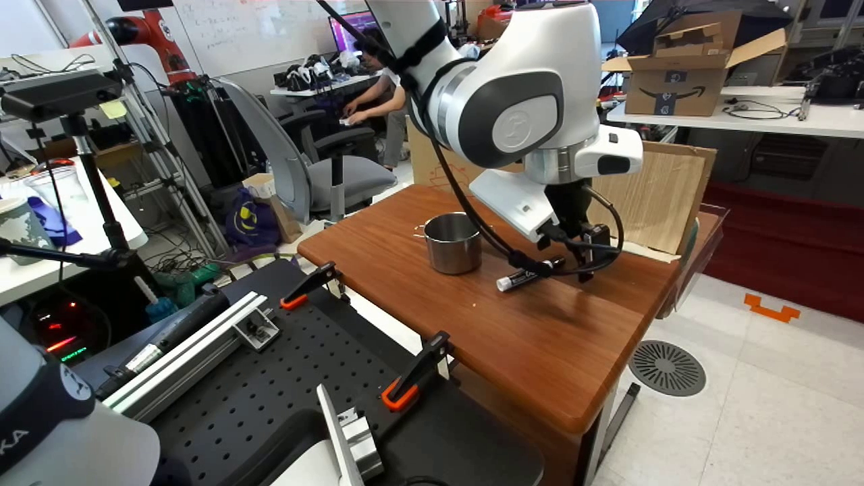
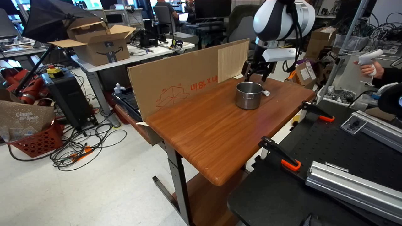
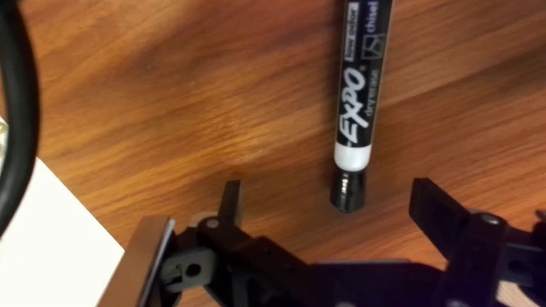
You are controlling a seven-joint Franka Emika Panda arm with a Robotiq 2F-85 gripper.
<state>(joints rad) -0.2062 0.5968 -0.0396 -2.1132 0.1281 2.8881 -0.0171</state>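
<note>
Your black two-fingered claw (image 3: 326, 187) stood spread wide, empty, in wrist view straddling black end of black-and-white cylindrical marker (image 3: 358, 98) on brown wooden desk (image 1: 540, 358). Height hard to judge; you likely needed slow, straight moves, marker centred.

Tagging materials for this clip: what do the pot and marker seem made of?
Pot: metal, likely stainless steel, polished; its silvery wall shows reflections. Marker: probably plastic, smooth; its black end has a glossy highlight.
</note>
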